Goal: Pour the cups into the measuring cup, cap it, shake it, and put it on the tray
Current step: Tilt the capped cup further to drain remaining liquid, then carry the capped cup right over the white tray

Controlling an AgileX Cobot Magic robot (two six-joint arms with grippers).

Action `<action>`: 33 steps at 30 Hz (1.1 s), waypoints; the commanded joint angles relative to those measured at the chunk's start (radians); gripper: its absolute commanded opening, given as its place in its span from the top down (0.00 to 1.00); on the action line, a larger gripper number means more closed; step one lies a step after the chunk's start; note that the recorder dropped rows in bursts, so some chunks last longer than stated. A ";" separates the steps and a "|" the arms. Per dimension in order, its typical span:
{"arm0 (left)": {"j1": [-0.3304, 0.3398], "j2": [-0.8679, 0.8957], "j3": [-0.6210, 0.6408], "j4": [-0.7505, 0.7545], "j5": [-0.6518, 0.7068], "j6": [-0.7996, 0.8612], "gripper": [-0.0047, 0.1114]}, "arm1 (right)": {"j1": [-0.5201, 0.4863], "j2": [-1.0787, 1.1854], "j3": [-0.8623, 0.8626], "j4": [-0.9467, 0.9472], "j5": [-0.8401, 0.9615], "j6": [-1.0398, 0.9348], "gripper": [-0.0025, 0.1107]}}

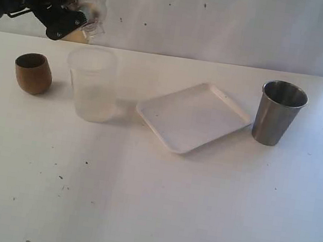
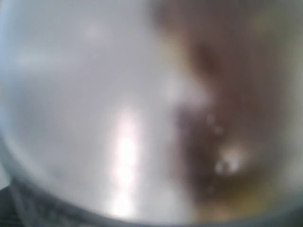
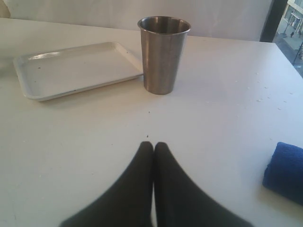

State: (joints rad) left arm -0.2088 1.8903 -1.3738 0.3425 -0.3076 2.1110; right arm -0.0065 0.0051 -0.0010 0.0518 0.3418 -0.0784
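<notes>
High at the far left, my left gripper [image 1: 74, 15] is closed round the clear cup [image 1: 91, 2], which is tilted and has tan-brown stuff in it. In the left wrist view the clear cup [image 2: 118, 94] fills the frame as a blur, brown on one side, and hides the fingers. Below the gripper, the brown wooden cup [image 1: 33, 73] stands upright on the table. The white tray [image 1: 192, 116] lies mid-table with nothing on it. Right of it stands the steel tumbler [image 1: 279, 112]. My right gripper [image 3: 154, 144] is shut and empty, low over the table short of the tumbler [image 3: 163, 54] and the tray [image 3: 75, 68].
A frosted translucent cup [image 1: 92, 83] stands upright between the wooden cup and the tray, just below the held clear cup. A blue cloth [image 3: 284, 172] lies on the table beside my right gripper. A white wall runs behind the table.
</notes>
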 commanded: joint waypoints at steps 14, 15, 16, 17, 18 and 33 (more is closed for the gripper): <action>0.000 -0.020 -0.014 -0.896 -0.156 -1.628 0.96 | -0.002 -0.005 0.001 0.001 -0.005 0.003 0.98; 0.000 -0.026 -0.014 -1.039 -0.193 -1.763 0.96 | -0.002 -0.005 0.001 0.001 -0.005 0.003 0.98; 0.000 -0.028 -0.014 -1.178 -0.224 -1.880 0.96 | -0.002 -0.005 0.001 0.001 -0.005 0.003 0.98; 0.000 -0.030 -0.014 -1.263 -0.252 -1.943 0.96 | -0.002 -0.005 0.001 0.001 -0.005 0.003 0.98; 0.000 -0.030 -0.014 -1.296 -0.269 -1.961 0.96 | -0.002 -0.005 0.001 0.001 -0.005 0.003 0.98; -0.003 -0.034 -0.014 -0.781 -0.051 -1.727 0.96 | -0.002 -0.005 0.001 0.001 -0.005 0.003 0.98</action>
State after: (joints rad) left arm -0.2091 1.8769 -1.3791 -0.4956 -0.3908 0.3947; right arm -0.0065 0.0051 -0.0010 0.0518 0.3418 -0.0784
